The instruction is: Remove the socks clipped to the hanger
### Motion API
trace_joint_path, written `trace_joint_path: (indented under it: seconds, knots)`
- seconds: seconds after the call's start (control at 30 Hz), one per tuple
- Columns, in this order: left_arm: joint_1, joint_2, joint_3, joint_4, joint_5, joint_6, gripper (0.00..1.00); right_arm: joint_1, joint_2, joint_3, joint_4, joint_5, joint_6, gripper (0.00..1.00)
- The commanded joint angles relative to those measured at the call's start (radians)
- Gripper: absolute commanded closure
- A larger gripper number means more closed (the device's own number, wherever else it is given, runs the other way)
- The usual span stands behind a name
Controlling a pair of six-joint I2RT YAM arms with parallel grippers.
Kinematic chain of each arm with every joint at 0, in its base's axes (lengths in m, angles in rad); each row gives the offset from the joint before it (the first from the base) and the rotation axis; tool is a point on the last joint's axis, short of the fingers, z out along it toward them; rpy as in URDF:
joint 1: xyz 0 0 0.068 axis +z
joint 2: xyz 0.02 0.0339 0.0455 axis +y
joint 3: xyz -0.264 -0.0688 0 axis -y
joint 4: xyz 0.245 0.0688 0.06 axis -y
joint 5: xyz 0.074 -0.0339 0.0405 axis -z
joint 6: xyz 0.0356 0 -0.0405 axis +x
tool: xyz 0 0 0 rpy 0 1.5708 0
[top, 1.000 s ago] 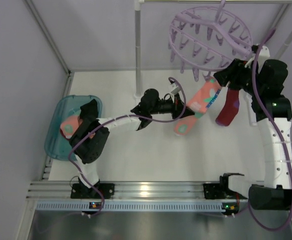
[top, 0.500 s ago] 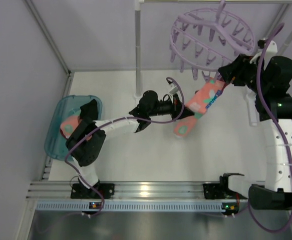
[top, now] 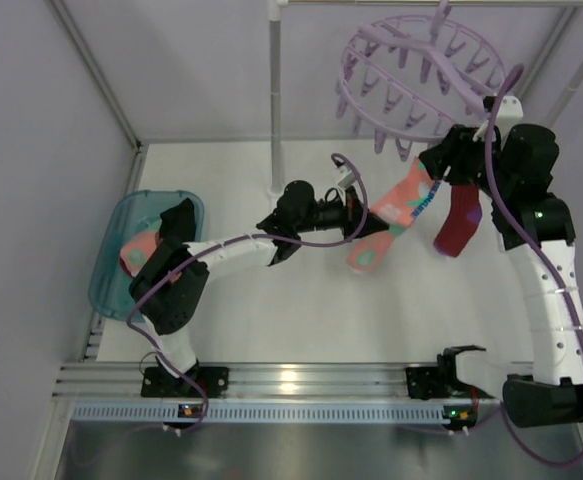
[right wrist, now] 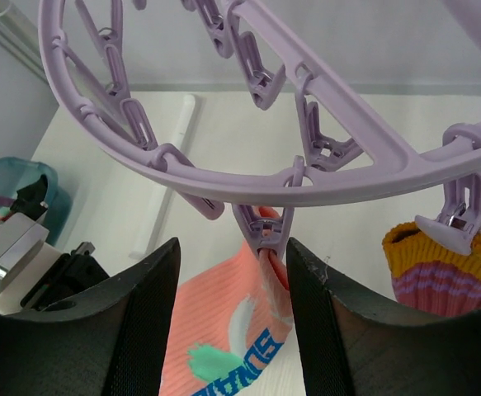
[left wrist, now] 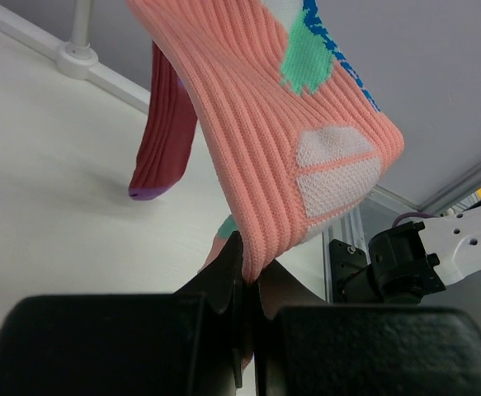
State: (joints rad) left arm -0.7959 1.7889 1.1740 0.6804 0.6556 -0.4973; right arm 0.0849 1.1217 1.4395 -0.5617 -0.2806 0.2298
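The lilac hanger (top: 421, 75) hangs at the back right, and its ring (right wrist: 248, 177) fills the top of the right wrist view. A salmon pink sock (top: 403, 205) hangs from one peg (right wrist: 266, 229). My left gripper (top: 356, 218) is shut on the sock's lower edge (left wrist: 281, 124), fingertips pinched together (left wrist: 248, 268). My right gripper (top: 441, 160) is open just under the ring (right wrist: 233, 256), one finger on each side of that peg. A dark red sock (top: 458, 225) with a purple toe hangs beside it. An orange-cuffed sock (right wrist: 438, 264) is clipped at the right.
A white pole (top: 274, 100) stands left of the hanger, its base on the table. A teal tub (top: 121, 280) at the far left holds a salmon sock (top: 136, 250). The enclosure walls stand close on the left and back. A rail runs along the near edge (top: 291, 380).
My right gripper rose towards the hanger, briefly covering the dark red sock, then shifted back down-left under the ring. The hanger swayed a little. My left gripper stayed shut on the salmon sock.
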Motion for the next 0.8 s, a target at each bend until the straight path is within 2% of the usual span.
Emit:
trace_joint_path:
  seconds: [0.0, 0.37, 0.77]
  knots:
    - [-0.008, -0.031, 0.004, 0.059, 0.001, -0.007, 1.00, 0.024, -0.026, 0.004, 0.060, 0.055, -0.033, 0.48]
    - [-0.023, -0.040, 0.007, 0.059, 0.006, -0.009, 1.00, 0.078, -0.086, -0.148, 0.256, 0.185, -0.053, 0.49]
    - [-0.032, -0.048, -0.013, 0.059, 0.003, -0.009, 1.00, 0.090, -0.073, -0.179, 0.362, 0.258, -0.017, 0.55]
